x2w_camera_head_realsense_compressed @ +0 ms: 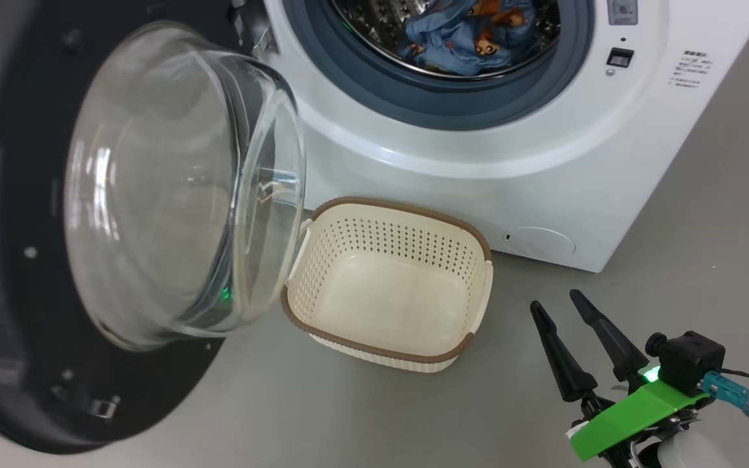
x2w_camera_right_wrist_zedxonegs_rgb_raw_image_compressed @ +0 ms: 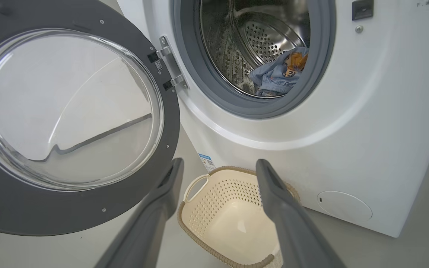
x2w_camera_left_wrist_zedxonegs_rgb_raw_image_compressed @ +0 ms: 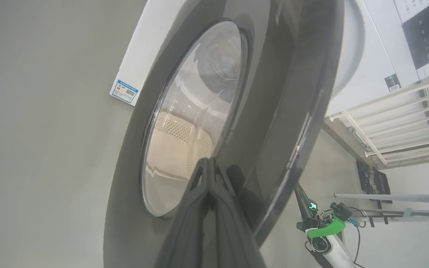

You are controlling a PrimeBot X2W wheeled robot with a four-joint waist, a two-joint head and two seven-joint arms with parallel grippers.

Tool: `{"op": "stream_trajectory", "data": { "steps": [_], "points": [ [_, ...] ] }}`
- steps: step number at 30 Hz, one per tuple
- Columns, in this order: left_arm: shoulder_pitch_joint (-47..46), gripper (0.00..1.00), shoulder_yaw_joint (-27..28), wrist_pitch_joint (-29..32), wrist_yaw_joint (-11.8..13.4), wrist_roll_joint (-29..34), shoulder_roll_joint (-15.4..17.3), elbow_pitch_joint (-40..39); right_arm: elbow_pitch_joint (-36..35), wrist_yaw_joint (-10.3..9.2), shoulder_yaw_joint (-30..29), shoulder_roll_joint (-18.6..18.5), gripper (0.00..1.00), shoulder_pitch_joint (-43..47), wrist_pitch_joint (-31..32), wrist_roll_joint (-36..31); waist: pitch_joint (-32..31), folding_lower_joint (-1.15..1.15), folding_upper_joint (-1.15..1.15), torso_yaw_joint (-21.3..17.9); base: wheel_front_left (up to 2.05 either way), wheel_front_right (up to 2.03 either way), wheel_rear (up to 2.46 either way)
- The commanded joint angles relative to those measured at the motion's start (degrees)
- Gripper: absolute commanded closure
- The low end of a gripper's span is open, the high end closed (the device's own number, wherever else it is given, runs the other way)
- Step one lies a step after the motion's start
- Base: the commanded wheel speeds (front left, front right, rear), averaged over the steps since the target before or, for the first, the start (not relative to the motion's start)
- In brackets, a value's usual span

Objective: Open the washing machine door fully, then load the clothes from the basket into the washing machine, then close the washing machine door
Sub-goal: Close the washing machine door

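Note:
The washing machine door (x2w_camera_head_realsense_compressed: 173, 188) stands swung wide open at the left, its glass bowl bulging toward me. In the steel drum of the washing machine (x2w_camera_head_realsense_compressed: 478, 175) lie the light-blue printed clothes (x2w_camera_head_realsense_compressed: 465, 32), also seen as clothes (x2w_camera_right_wrist_zedxonegs_rgb_raw_image_compressed: 279, 74) in the right wrist view. The cream basket (x2w_camera_head_realsense_compressed: 400, 207) sits empty on the floor below the opening. My left gripper (x2w_camera_left_wrist_zedxonegs_rgb_raw_image_compressed: 209, 160) is shut with nothing in it, its tips right at the door's glossy black outer face (x2w_camera_left_wrist_zedxonegs_rgb_raw_image_compressed: 274, 111). Low at the right, my right gripper (x2w_camera_head_realsense_compressed: 553, 300) hangs open and empty, pointing over the basket (x2w_camera_right_wrist_zedxonegs_rgb_raw_image_compressed: 218, 208).
A small round white flap (x2w_camera_head_realsense_compressed: 539, 242) sits low on the machine's front. Grey floor lies to the right of the machine and around the basket. White slatted shelving (x2w_camera_left_wrist_zedxonegs_rgb_raw_image_compressed: 404, 119) stands beyond the machine. A blue label sticker (x2w_camera_left_wrist_zedxonegs_rgb_raw_image_compressed: 124, 91) marks the machine's lower corner.

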Motion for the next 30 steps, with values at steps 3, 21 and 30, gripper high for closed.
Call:
{"op": "stream_trajectory", "data": {
  "steps": [3,21,30],
  "points": [
    [-0.5,1.00,1.8,1.7,-0.2,-0.8,2.3,-3.7,-1.5,0.16,0.8,-0.3,0.00,0.5,-0.3,-0.4,-0.6,0.00,0.00,-0.8,0.00,0.00,0.00],
    [-2.5,1.00,-2.1,4.4,-0.2,-0.5,-7.3,-15.5,-2.6,0.16,-2.0,0.6,0.00,1.9,-0.3,-1.0,-1.2,0.00,0.00,-9.5,0.00,0.00,0.00],
    [-7.8,1.00,-4.0,2.8,-0.2,1.9,-12.2,-14.7,-3.3,0.16,-3.4,1.8,0.00,1.0,-0.3,-1.3,0.8,0.00,0.00,-16.1,0.00,0.00,0.00]
  ]
}}
